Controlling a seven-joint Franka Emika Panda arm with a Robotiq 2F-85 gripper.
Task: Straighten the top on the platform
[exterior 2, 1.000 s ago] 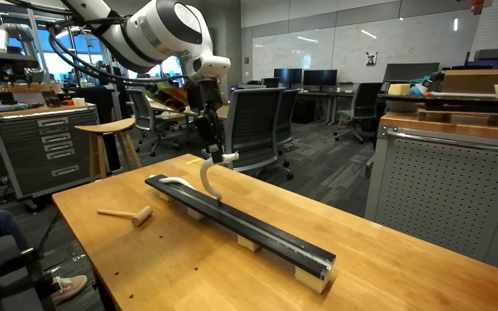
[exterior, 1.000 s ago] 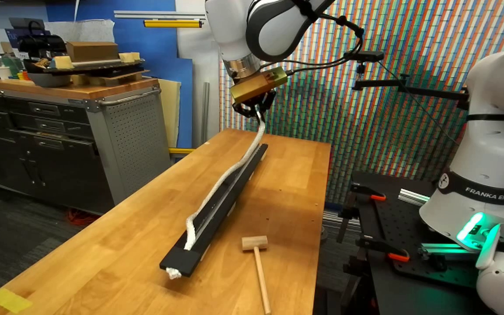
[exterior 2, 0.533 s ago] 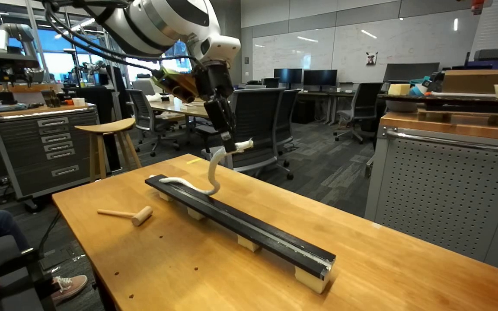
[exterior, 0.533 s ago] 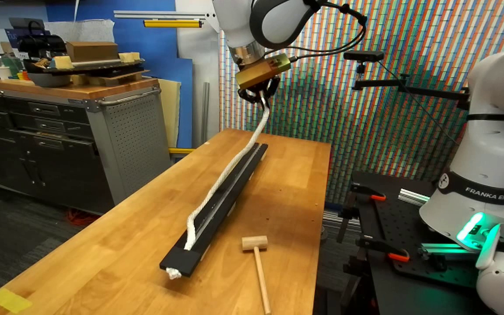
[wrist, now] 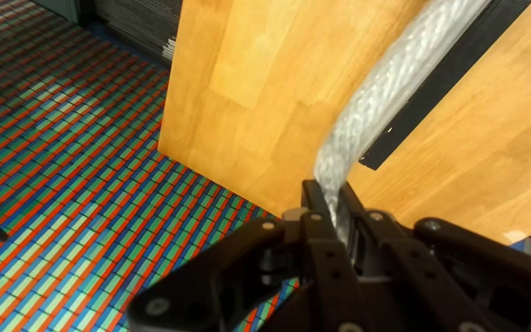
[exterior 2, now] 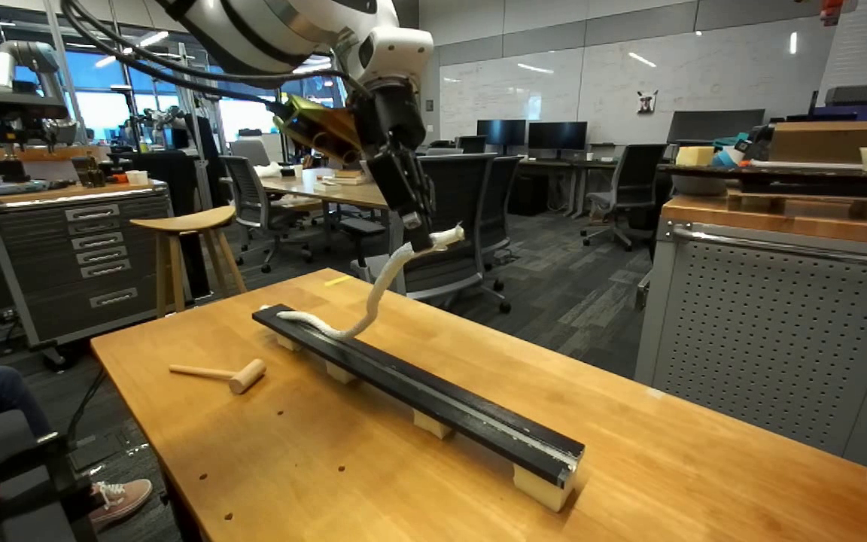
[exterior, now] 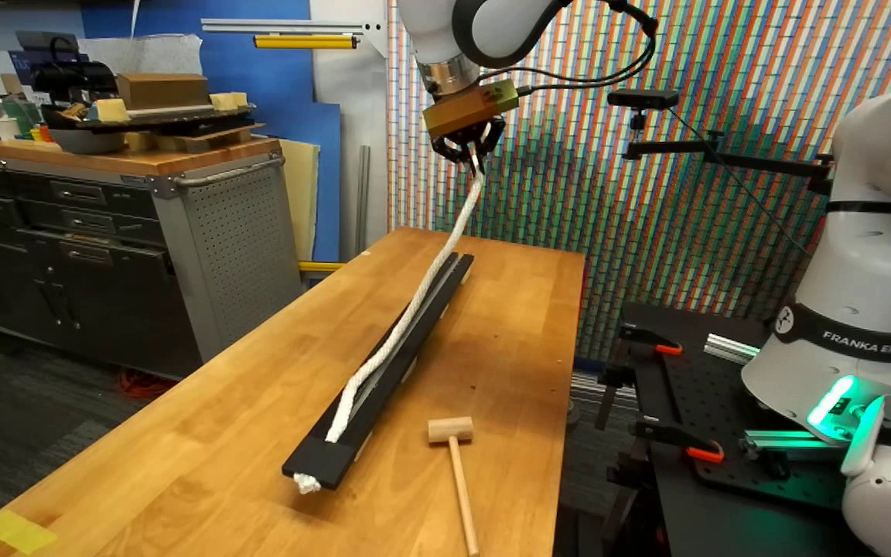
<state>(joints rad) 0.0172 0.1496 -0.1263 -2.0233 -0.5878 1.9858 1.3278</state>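
nearby, a wooden mallet (exterior 2: pixel 241 379) lies apart from the black bar (exterior 2: pixel 418 388); fingers (wrist: pixel 313 199) pinch the white rope (wrist: pixel 383 87).

My faraway robot arm (exterior 2: pixel 396 49) works in a robot lab, with bits of workshop and office mixed in. I go by what my cameras show around the big wooden table (exterior 2: pixel 674 444). On it lies a wooden mallet (exterior 2: pixel 247 376). Right beside the table is a black stand (exterior: pixel 708 503) with orange and black clamps (exterior: pixel 704 455) and a white robot base (exterior: pixel 851 255) that says FRANKA EMIKA. On the table's other side is a gray cabinet (exterior: pixel 117 271) with lots of drawers (exterior: pixel 78 191). Past the table, in an exterior view, I see rolling office chairs (exterior 2: pixel 633 181), computer screens (exterior 2: pixel 558 135), a big whiteboard (exterior 2: pixel 629 79) and what looks like another robot arm (exterior 2: pixel 25 49).
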